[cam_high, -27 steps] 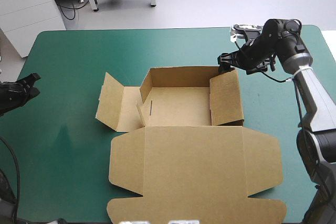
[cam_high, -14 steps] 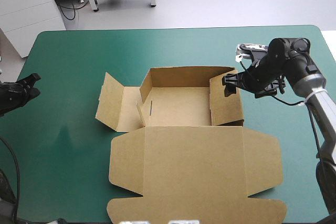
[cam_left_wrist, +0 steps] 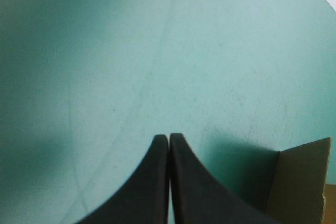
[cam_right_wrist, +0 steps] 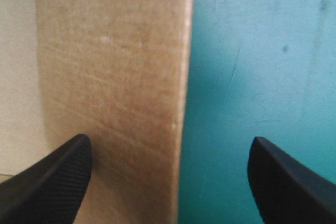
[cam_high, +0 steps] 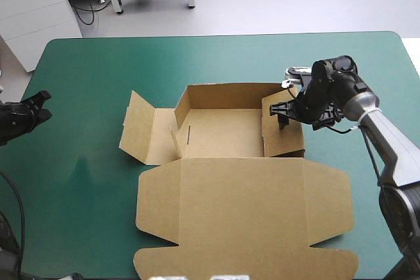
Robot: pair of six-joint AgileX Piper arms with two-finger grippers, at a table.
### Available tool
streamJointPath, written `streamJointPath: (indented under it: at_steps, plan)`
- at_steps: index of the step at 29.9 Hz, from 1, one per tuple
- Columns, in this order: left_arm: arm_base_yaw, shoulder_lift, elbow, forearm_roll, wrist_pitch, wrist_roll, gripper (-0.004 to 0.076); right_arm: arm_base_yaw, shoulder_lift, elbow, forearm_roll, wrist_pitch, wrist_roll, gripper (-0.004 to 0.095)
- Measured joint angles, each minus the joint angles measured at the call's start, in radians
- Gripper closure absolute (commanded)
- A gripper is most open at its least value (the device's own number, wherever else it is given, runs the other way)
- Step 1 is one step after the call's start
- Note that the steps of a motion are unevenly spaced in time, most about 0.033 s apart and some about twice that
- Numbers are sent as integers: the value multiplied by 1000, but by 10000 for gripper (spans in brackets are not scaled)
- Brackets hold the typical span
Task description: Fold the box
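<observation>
The brown box (cam_high: 223,132) is sitting open near the middle of the table, on the teal-green cover (cam_high: 98,77). Its back wall (cam_high: 226,95) and right wall (cam_high: 285,126) are standing up, its left flap (cam_high: 141,129) is lying spread toward the table's left edge, and the wide lid (cam_high: 243,214) is lying flat toward the near edge. The right gripper (cam_high: 282,117) is hovering at the far end of the right wall, reaching in from the table's right side. In the right wrist view its black fingers (cam_right_wrist: 58,177) are standing wide apart and gripping nothing. The wall's top edge is running between them, with one finger over the board and the other over the bare cover outside the box. Whether either finger is touching the board cannot be told. The left gripper (cam_left_wrist: 169,139) is waiting at the table's left edge, well apart from the box, with its two fingers pressed together into one pointed arch and nothing between them. It is pointing across the bare cover, and a corner of the left flap is showing off to one side of it.
</observation>
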Motion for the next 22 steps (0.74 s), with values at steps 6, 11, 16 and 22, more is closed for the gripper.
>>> streamJointPath:
  at_steps: [6, 11, 16, 22]
  plan:
    - [0, 0, 0, -5, 0, 0, 739, 0, 65, 0, 4, -16, 0, 191]
    - [0, 0, 0, -16, 0, 0, 739, 0, 77, 0, 14, -19, -2, 365]
    - [0, 0, 0, -20, 0, 0, 739, 1, 77, 0, 21, -18, -4, 929]
    - [0, 0, 0, -23, 2, 0, 739, 1, 80, -40, -8, 1, -11, 918]
